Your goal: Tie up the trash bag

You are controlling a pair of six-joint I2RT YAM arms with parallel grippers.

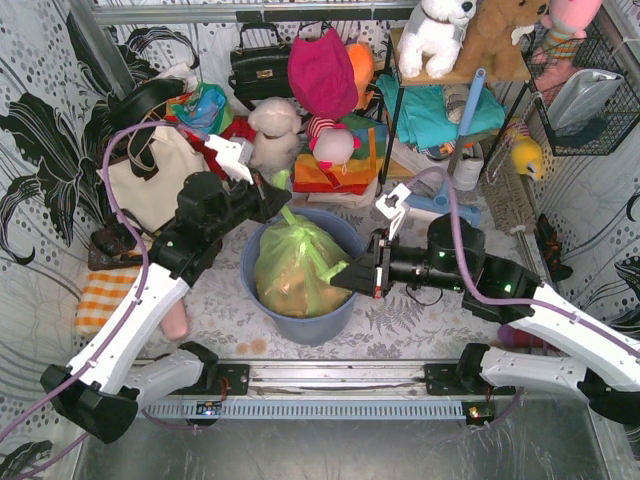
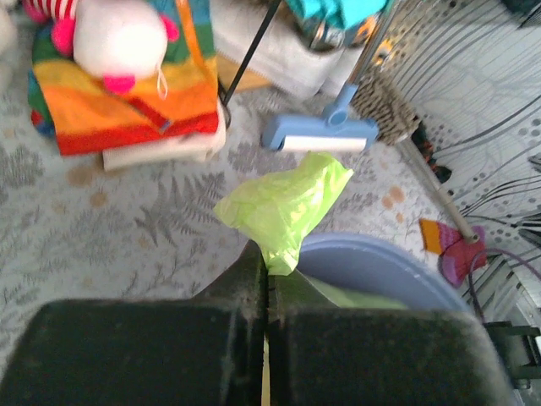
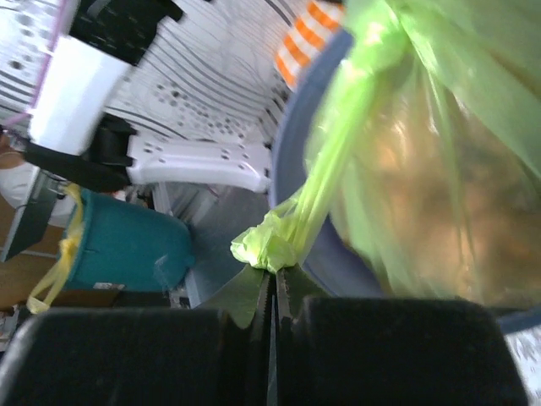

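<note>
No text, label, brand, number or sign can be read in any of the three views; any marking on the things around the blue bin [image 1: 300, 318] is too small or blurred to make out.

The top view looks steeply down from high at the near side. The wrist views look closely along the left end effector [image 2: 267, 283] and the right end effector [image 3: 272, 288]. All three share the trash bag [image 1: 296, 262].

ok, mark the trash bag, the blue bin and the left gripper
trash bag [image 1: 295, 265], top view, bulging middle.
blue bin [image 1: 302, 328], top view, near wall.
left gripper [image 2: 267, 269], left wrist view, between the fingertips.
</note>
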